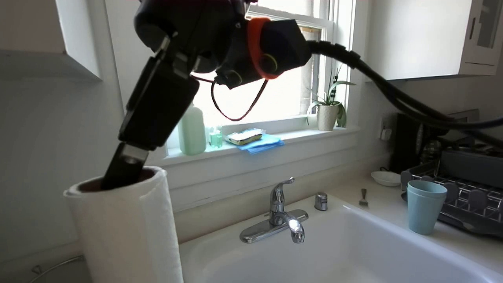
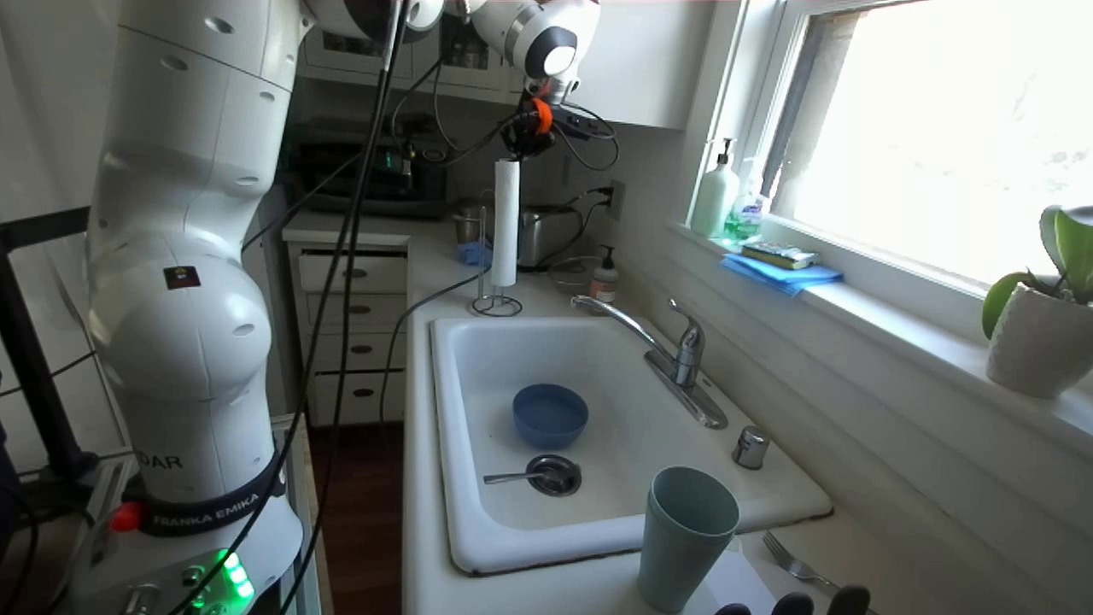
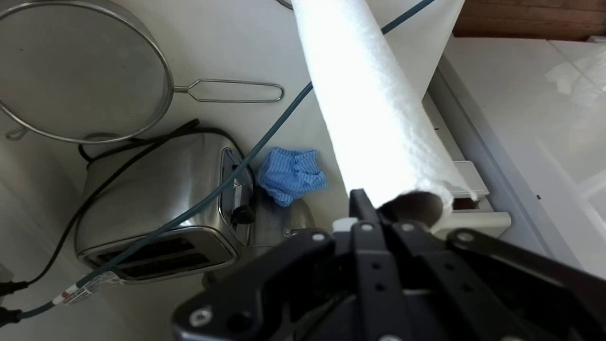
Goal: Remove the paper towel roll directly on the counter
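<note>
The paper towel roll (image 1: 125, 243) is a white cylinder with a brown hollow core. It also shows in an exterior view (image 2: 506, 224) and in the wrist view (image 3: 364, 109). My gripper (image 3: 374, 210) is shut on the rim of its upper end, with one finger in the core and the other outside the wall. In an exterior view the gripper (image 1: 125, 181) reaches into the core's top. The roll hangs nearly upright, its lower end a little above the base of a wire stand (image 2: 497, 307). That stand is on the pale counter (image 2: 546, 297), beyond the sink's far end.
The sink (image 2: 440, 410) holds a blue bowl (image 2: 551, 416). A toaster (image 3: 156, 189), a strainer (image 3: 166, 90), a blue cloth (image 3: 291, 174) and a cable (image 3: 265, 137) lie near the roll. A soap bottle (image 2: 604, 278) and the faucet (image 2: 687, 346) stand by the wall.
</note>
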`<state>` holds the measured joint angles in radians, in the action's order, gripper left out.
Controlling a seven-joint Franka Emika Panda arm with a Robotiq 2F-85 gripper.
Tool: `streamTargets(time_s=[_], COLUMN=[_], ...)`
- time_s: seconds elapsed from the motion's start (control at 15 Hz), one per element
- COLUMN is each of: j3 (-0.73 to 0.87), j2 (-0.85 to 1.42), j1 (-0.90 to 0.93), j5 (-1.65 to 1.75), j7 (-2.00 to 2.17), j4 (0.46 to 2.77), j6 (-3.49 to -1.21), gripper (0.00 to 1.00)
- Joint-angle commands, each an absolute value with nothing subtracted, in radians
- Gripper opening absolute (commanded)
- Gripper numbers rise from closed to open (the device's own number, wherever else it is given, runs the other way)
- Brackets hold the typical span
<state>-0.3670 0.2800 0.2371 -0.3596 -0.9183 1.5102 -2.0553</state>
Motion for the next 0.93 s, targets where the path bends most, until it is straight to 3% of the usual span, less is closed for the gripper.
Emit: streamTargets(time_s=[0.0, 0.87], j3=[-0.359, -0.313], j2=[0.172, 0.011], j1=[0.228, 0.236], j5=[-0.375, -0.433], j7=[-0.934, -0.947], j4=[1.611, 1.721], j6=[-2.094, -2.200], gripper=[0.00, 0.00])
